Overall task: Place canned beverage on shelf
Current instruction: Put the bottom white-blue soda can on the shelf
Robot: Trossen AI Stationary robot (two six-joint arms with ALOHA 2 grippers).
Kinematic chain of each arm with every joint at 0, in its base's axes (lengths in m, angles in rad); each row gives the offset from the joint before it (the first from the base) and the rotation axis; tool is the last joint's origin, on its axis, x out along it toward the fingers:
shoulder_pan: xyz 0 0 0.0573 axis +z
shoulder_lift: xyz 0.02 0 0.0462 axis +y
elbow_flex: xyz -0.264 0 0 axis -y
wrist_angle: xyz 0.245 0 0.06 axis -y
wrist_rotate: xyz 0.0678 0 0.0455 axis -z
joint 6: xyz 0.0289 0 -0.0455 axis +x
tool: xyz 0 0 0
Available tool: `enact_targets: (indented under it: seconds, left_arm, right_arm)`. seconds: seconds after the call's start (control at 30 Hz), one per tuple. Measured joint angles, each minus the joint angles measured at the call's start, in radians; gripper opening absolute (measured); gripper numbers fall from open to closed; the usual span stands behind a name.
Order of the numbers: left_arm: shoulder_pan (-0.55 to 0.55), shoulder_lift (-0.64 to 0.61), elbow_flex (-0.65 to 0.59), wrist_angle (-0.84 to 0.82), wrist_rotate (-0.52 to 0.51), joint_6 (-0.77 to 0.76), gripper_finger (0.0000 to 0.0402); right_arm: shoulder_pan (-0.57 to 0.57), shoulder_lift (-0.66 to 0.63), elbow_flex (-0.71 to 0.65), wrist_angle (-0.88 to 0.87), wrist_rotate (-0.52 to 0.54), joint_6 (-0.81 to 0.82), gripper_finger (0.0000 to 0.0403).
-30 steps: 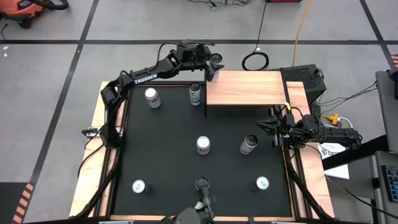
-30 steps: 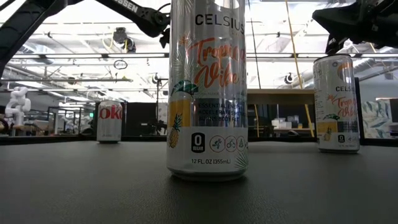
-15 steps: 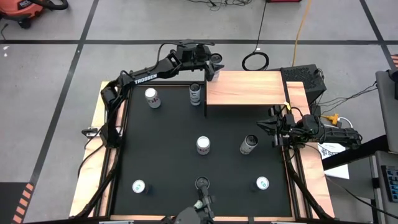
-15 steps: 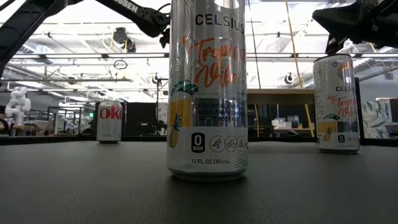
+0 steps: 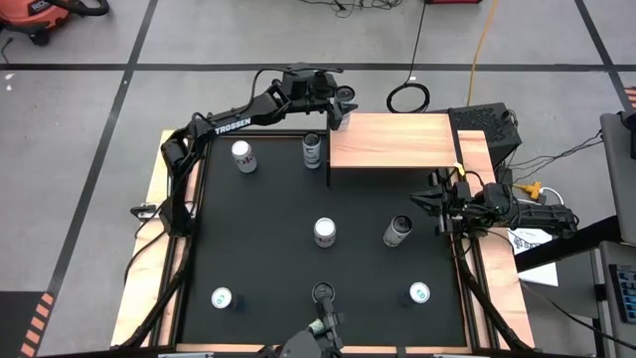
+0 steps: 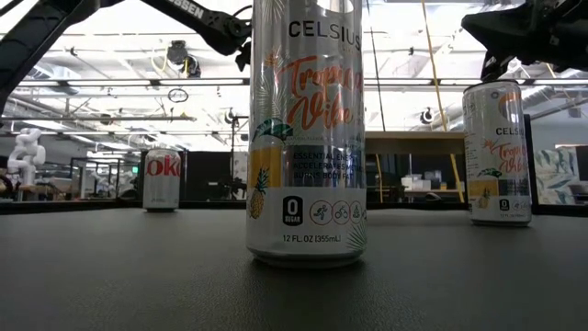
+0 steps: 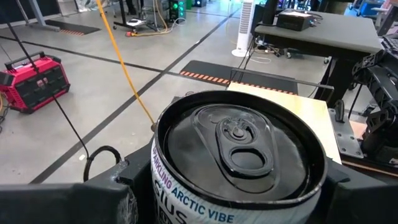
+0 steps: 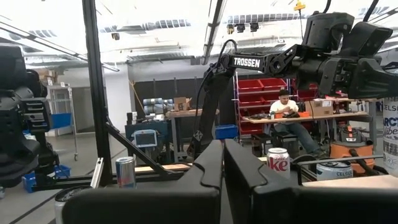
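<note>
The canned beverage [image 7: 239, 155], a white can lettered "ARCTIC VIBE" with a dark top, stands upright between the fingers of my left gripper [image 5: 338, 109]. It is over the far left corner of the shelf [image 5: 393, 141], a light-wood platform at the far side of the black mat [image 5: 258, 249]. The right wrist view shows the can [image 8: 391, 137] at the picture's edge, just over the shelf top [image 8: 348, 182]. My right gripper [image 5: 434, 204] waits shut at the mat's right edge and touches nothing. My left gripper pinches the can's wall just below the top rim [image 7: 163, 177], one finger [image 7: 87, 196] on each opposite side. The fingers come roughly level from the table's left. The can sits upright; the gripper hides whether its base touches the shelf.
Several other cans stand on the mat: two [image 5: 243, 156] [image 5: 312, 149] left of the shelf, two [image 5: 325, 232] [image 5: 397, 231] mid-mat, three [image 5: 221, 297] [image 5: 419, 293] near the front. The shelf top right of the held can is bare wood.
</note>
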Motion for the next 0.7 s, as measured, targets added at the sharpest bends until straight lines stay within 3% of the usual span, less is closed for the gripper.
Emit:
enact_targets:
  seconds: [0.7]
  left_arm:
    - [-0.002, 0.000, 0.000, -0.005, -0.040, 0.002, 0.0263]
  right_arm:
    - [0.000, 0.000, 0.000, 0.000, 0.000, 0.000, 0.0000]
